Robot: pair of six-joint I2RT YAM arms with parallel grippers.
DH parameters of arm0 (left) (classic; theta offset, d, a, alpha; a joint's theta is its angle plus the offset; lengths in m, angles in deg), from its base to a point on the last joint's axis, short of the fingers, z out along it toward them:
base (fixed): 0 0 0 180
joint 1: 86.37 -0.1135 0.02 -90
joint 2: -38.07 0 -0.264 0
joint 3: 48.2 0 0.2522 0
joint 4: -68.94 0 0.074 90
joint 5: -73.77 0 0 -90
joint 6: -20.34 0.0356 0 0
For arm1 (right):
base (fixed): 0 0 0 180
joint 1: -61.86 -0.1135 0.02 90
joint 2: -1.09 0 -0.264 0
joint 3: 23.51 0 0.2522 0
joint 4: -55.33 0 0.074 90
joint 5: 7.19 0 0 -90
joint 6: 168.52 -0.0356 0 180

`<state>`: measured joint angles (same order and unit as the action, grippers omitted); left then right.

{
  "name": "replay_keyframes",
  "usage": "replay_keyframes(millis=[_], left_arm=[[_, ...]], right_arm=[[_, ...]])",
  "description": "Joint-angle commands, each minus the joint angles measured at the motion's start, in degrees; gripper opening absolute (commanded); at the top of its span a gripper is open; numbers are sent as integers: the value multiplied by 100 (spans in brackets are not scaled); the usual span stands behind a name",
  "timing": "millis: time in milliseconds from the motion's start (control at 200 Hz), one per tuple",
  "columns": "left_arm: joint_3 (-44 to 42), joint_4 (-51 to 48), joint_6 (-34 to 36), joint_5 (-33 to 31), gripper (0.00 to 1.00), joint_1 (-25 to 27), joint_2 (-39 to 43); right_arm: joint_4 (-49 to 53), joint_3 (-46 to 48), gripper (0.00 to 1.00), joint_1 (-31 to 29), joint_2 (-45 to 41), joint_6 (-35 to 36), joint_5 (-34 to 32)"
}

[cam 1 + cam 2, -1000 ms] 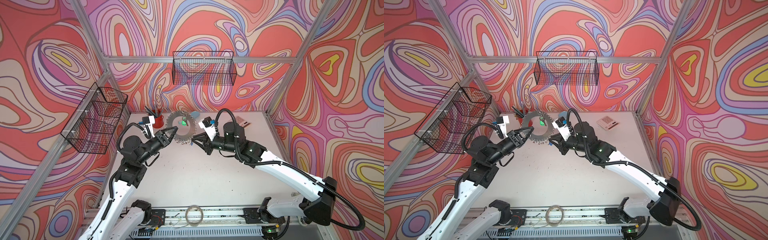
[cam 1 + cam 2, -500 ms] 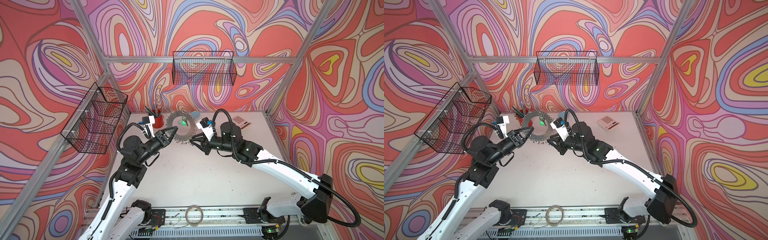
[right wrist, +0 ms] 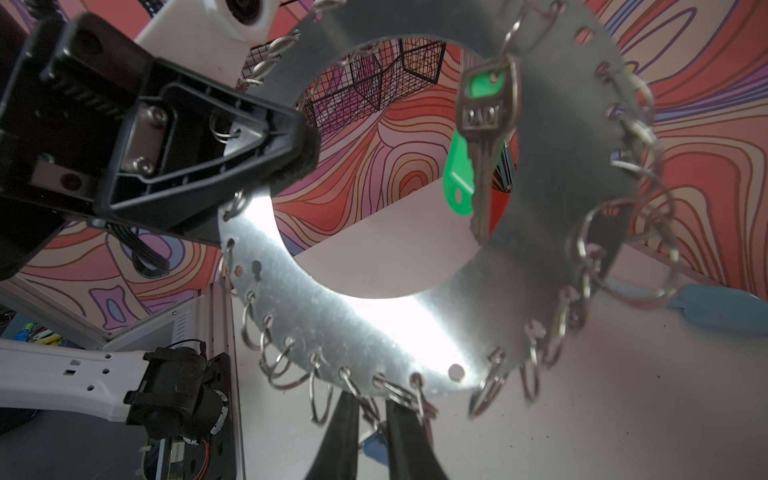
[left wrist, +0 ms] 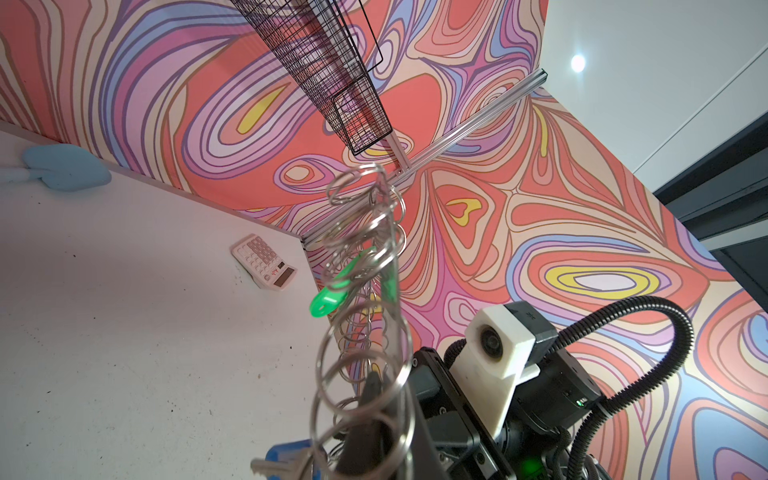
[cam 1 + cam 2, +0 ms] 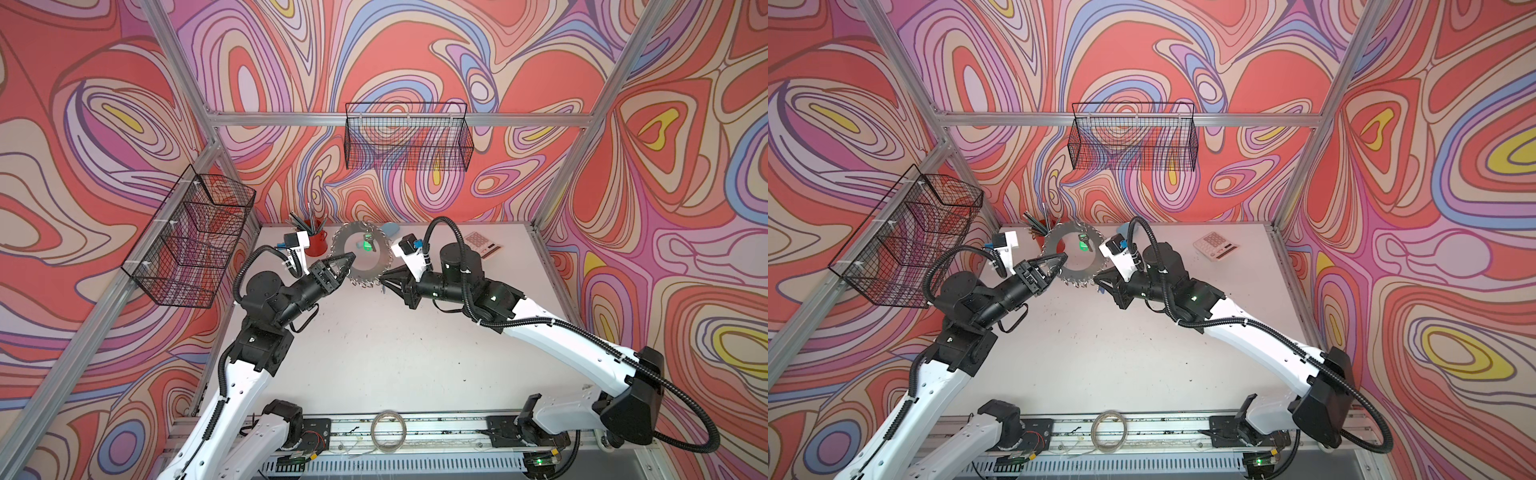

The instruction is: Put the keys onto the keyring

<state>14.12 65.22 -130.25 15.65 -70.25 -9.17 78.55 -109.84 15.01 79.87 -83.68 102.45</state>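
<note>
The left gripper (image 5: 350, 261) is clenched on the left rim of the keyring (image 3: 332, 320) and holds the disc upright above the table, towards the back. The green-tagged key (image 3: 484, 124) already hangs from a small split ring on the disc's upper rim, so the step in hand is the second key. At the lower rim the right gripper (image 3: 372, 409) has its fingers drawn nearly together about a split ring, with the blue-tagged key (image 4: 282, 455) just beside them. Whether they actually pinch ring or key I cannot tell, as the tips are blurred. The next move likely calls for prising that ring open and feeding the key on while the disc stays steady. Counted: one left wire basket (image 5: 189, 237), one red cup (image 5: 316, 246), one keyring, two keys, one rear wire basket (image 5: 409, 141), one calculator (image 5: 482, 245).
</note>
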Motion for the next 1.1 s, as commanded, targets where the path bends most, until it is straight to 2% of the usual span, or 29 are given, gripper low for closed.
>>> replay_keyframes(millis=[0, 155, 396, 581, 716, 786, 1047, 1092], left_arm=[[163, 214, 48, 33, 0, -30, 71], [187, 129, 83, 68, 0, -23, 55], [128, 147, 83, 59, 0, -30, 67], [128, 48, 125, 60, 0, -30, 71], [172, -131, 214, 52, 0, -30, 76], [170, -134, 215, 60, 0, -30, 84], [120, -165, 223, 83, 0, -31, 88], [115, -186, 237, 87, 0, -30, 93]], right_arm=[[-50, -208, 15, 0, 38, 24, 99], [15, -282, 21, -7, 26, -37, 143], [78, -332, 11, -14, 66, -89, 198], [172, -447, 11, -85, 117, -81, 185], [354, -573, 18, -114, 162, -79, 119], [397, -600, 18, -129, 185, -83, 113], [480, -676, 0, -140, 212, -194, -91], [517, -703, 0, -140, 211, -221, -120]])
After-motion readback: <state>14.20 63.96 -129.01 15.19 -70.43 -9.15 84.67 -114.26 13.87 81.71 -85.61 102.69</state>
